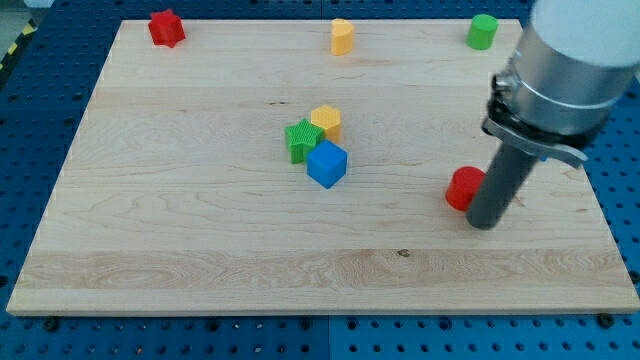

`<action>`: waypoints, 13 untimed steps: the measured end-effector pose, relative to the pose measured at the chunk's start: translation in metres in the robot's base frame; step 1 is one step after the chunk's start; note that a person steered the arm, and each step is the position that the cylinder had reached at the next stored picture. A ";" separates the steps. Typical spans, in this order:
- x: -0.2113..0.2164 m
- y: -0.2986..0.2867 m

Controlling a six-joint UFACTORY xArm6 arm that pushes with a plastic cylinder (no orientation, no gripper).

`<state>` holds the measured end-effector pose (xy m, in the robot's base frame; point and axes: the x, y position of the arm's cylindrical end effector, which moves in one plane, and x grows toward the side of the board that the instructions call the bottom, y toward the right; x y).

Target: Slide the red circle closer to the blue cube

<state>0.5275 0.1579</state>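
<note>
The red circle (pixel 463 188) lies at the board's right, partly hidden by my rod. My tip (pixel 484 222) rests on the board just right of and slightly below the red circle, touching or nearly touching it. The blue cube (pixel 327 164) sits near the board's middle, well to the left of the red circle. A green star (pixel 302 139) and a yellow hexagon block (pixel 326 122) crowd against the blue cube's upper left side.
A red star block (pixel 165 28) sits at the top left corner. A yellow block (pixel 343 36) sits at the top middle. A green cylinder (pixel 482 31) sits at the top right. The arm's grey body (pixel 570 60) covers the upper right edge.
</note>
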 end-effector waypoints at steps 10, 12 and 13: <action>-0.125 -0.048; -0.146 -0.048; -0.135 -0.048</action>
<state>0.3929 0.1102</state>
